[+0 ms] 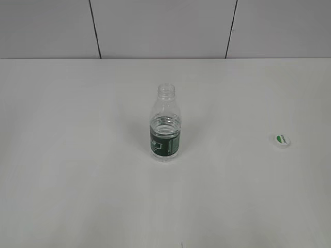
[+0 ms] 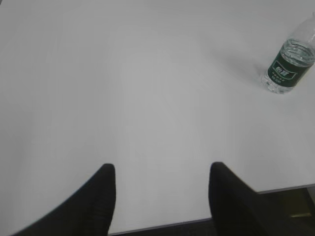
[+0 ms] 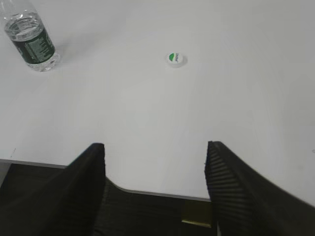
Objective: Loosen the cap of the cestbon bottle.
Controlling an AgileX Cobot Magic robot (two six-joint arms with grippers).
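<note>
The cestbon bottle (image 1: 165, 125) stands upright in the middle of the white table, clear with a dark green label, its neck open with no cap on it. It also shows in the left wrist view (image 2: 289, 61) at the far right and in the right wrist view (image 3: 30, 39) at the top left. The cap (image 1: 282, 140), white with a green patch, lies flat on the table to the right; it also shows in the right wrist view (image 3: 175, 59). My left gripper (image 2: 161, 169) is open and empty above the table's front edge. My right gripper (image 3: 155, 149) is open and empty, also at the front edge. Neither gripper shows in the exterior view.
The white table (image 1: 77, 155) runs back to a grey panelled wall (image 1: 165, 26). The table's front edge (image 3: 157, 194) lies just under both grippers, with dark floor below it.
</note>
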